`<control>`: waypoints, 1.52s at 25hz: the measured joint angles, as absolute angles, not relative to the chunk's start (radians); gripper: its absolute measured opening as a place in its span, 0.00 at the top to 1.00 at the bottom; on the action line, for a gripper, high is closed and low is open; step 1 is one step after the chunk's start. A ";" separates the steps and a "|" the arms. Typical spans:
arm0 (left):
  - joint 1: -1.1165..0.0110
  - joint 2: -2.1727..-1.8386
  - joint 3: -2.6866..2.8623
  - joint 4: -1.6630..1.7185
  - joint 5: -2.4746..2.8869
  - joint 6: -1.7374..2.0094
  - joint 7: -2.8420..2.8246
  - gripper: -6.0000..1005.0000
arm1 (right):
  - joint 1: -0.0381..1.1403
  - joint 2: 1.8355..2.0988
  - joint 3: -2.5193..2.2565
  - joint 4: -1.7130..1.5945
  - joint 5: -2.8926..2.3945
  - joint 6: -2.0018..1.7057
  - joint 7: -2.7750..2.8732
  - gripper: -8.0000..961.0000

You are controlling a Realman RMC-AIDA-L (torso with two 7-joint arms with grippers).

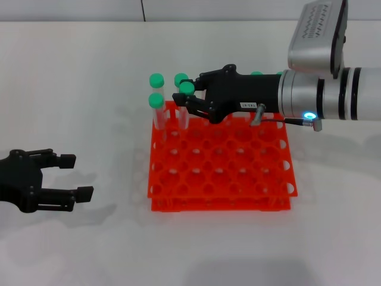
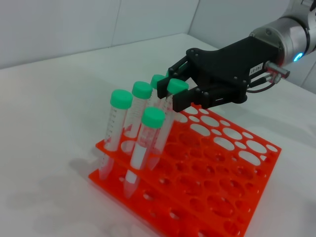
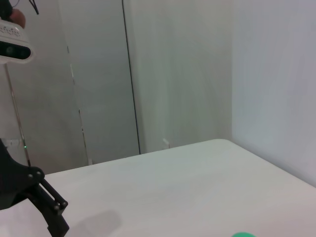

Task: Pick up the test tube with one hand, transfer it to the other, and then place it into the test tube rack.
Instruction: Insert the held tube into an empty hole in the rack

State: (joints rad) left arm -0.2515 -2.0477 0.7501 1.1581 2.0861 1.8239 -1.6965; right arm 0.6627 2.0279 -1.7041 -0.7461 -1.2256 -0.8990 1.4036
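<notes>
The orange-red rack (image 1: 238,179) stands mid-table. My right gripper (image 1: 183,89), labelled and with a blue light, reaches over the rack's far left corner and is shut on a green-capped test tube (image 1: 186,88) just below its cap. In the left wrist view the gripper (image 2: 174,89) holds this tube (image 2: 177,86) tilted, with its lower end down in a rack (image 2: 222,187) hole. Several other green-capped tubes (image 2: 121,98) stand in holes beside it. My left gripper (image 1: 78,176) is open and empty, low over the table to the left of the rack.
A further green cap (image 1: 256,74) shows behind the right wrist. Most rack holes are empty. The white table (image 1: 89,77) runs to a pale wall at the back. The right wrist view shows a green cap edge (image 3: 242,234), table and wall.
</notes>
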 joint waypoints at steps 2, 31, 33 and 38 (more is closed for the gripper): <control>-0.252 -2.048 0.750 1.158 2.086 1.824 -1.696 0.12 | 0.663 2.028 -1.704 -0.747 -1.226 -0.900 1.401 0.72; -0.261 -2.045 0.749 1.147 2.086 1.822 -1.698 0.12 | 0.664 2.028 -1.700 -0.750 -1.226 -0.914 1.381 0.67; -0.261 -2.045 0.749 1.147 2.086 1.822 -1.698 0.12 | 0.664 2.028 -1.701 -0.752 -1.226 -0.914 1.381 0.66; -0.261 -2.045 0.748 1.147 2.086 1.822 -1.699 0.12 | 0.664 2.027 -1.697 -0.761 -1.226 -0.930 1.381 0.65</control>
State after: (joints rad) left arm -0.2608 -2.0447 0.7485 1.1474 2.0861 1.8223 -1.6987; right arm 0.6637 2.0266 -1.6969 -0.7607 -1.2257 -0.9300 1.3806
